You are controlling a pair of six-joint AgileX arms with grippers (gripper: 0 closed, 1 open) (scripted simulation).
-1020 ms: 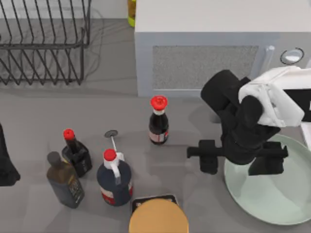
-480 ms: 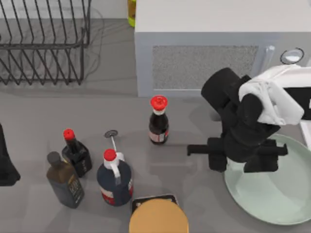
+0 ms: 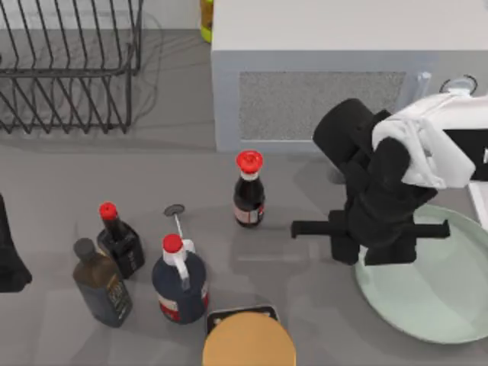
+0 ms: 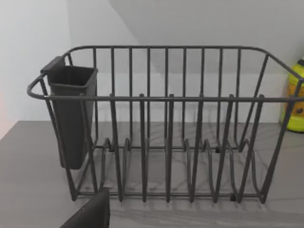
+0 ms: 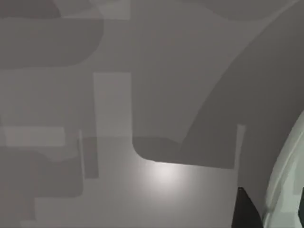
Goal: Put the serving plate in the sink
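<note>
No readable text for you anywhere in these views. The bottles carry labels, but none resolves into letters or numbers: the red-capped dark bottle (image 3: 248, 191) near the table's middle has a pale band with a red stripe, the big red-capped jug (image 3: 179, 280) at near left a white-and-red label, and the brown bottle (image 3: 101, 284) at left a dark label with pale specks. The yellow-green container (image 4: 298, 97) beside the dish rack (image 4: 166, 123) shows a label patch, unreadable.
</note>
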